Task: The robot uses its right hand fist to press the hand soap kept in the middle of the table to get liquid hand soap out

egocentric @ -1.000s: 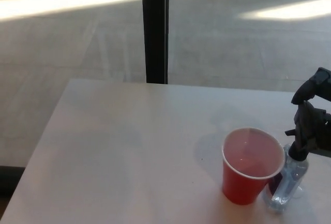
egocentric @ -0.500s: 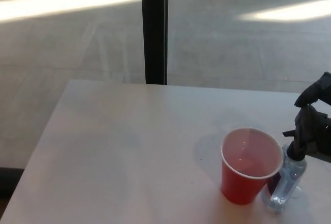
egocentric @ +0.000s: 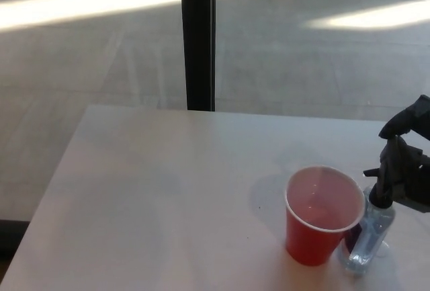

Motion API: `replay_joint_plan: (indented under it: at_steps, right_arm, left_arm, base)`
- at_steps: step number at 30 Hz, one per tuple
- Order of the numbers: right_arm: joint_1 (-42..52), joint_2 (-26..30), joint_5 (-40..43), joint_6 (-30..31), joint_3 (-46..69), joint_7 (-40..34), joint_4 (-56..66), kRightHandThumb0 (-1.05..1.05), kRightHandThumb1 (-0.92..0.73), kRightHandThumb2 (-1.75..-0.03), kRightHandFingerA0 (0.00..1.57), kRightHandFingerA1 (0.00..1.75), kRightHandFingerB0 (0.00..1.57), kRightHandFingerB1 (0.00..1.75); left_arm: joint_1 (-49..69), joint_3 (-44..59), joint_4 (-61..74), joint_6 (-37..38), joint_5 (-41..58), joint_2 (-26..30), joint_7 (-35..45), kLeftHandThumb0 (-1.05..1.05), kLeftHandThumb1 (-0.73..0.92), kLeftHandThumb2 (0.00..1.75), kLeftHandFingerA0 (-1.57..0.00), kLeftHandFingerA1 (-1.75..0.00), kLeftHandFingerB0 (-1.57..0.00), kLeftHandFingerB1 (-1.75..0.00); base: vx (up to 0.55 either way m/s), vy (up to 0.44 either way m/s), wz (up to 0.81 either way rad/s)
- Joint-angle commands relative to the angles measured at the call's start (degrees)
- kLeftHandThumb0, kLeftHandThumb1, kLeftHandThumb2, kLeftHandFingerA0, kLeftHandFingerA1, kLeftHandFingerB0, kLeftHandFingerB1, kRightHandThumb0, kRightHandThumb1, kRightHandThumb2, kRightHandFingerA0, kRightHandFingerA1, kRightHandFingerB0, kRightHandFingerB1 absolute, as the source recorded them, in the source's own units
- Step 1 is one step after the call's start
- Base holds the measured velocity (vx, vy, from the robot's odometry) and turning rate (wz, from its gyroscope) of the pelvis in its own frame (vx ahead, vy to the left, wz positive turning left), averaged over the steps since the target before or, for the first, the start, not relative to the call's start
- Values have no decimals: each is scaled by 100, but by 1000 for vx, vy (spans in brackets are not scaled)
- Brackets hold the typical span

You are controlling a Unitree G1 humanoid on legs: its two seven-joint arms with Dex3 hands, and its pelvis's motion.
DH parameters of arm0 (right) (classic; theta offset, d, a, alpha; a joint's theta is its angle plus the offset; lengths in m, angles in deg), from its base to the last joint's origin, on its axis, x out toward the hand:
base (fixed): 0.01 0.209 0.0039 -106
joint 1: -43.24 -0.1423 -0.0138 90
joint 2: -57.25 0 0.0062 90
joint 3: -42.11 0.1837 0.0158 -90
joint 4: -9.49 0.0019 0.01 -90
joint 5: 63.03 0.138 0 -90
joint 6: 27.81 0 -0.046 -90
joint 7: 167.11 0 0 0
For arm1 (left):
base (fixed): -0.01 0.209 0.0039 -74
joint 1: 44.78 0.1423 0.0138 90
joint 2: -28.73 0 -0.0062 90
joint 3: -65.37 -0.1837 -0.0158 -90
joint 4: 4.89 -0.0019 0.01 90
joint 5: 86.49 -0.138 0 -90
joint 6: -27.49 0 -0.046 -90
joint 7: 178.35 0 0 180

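Head view: right robot hand (egocentric: 408, 163), fingers curled tog., has dropped slightly onto soap bottle (egocentric: 369, 234) pump, just right of red cup (egocentric: 322, 214) near desk (egocentric: 168, 190) front-right. Press prob. underway; no soap visible yet.

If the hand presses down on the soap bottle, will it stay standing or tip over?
The soap bottle looks narrow, tall and clear, so probably light and apt to tip. The red cup beside it may brace one side. The right hand sits at its pump.
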Motion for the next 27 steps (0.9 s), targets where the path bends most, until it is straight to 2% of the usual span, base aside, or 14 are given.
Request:
replay_joint_plan:
  at_steps: [1,6,8,11,12,18,19,20,23,25,27]
  right_arm:
    - [390,81,-293,427,-180,3,-323,-22,-61,-113,104,175,66,166]
    - [426,208,-298,389,-204,105,-362,-22,-64,-108,104,175,66,166]
    - [422,285,-351,342,-241,155,-442,-23,-63,-108,104,175,64,168]
    - [450,362,-361,394,-274,129,-429,-23,-64,-106,103,175,64,169]
    - [466,379,-343,380,-275,156,-436,-22,-64,-106,102,175,64,170]
    - [518,448,-334,331,-348,207,-512,-22,-61,-110,100,175,64,171]
    - [533,453,-352,335,-373,197,-536,-23,-60,-108,100,175,65,166]
    - [535,437,-352,348,-383,172,-537,-25,-62,-110,101,175,75,154]
    - [544,402,-326,340,-397,136,-548,-25,-63,-106,101,175,74,154]
    - [558,352,-284,334,-384,102,-567,-26,-62,-109,102,175,75,154]
    - [560,304,-270,435,-370,-6,-537,-26,-60,-110,103,175,77,153]
  left_arm:
    - [-1,-78,-64,104,-71,81,-75,-31,43,97,-72,-90,-54,-78]
    - [-12,-28,37,35,18,65,-68,-29,42,100,-62,-84,-51,-77]
    - [-30,-36,35,61,9,91,-43,-29,43,100,-66,-87,-52,-77]
    - [-91,43,-69,69,87,91,-23,-28,43,100,-64,-86,-47,-74]
    - [-62,-22,-20,76,14,101,-39,-30,42,100,-71,-90,-51,-76]
    - [-70,14,37,16,36,90,-87,-30,41,99,-71,-91,-51,-77]
    - [-92,35,-45,64,52,94,-76,-30,41,99,-70,-90,-52,-78]
    - [-89,22,-41,61,36,100,-71,-29,41,99,-69,-89,-52,-78]
    - [-56,-17,51,5,0,106,-58,-29,42,99,-68,-88,-53,-77]
    - [-76,-14,9,33,-4,102,-89,-29,42,99,-75,-94,-53,-78]
    - [-67,-28,6,54,-18,103,-89,-30,41,99,-69,-89,-53,-78]
  base:
    - [0,0,0]
    - [0,0,0]
    - [0,0,0]
    - [0,0,0]
    - [0,0,0]
    - [0,0,0]
    - [0,0,0]
    - [0,0,0]
    - [0,0,0]
    - [0,0,0]
    - [0,0,0]
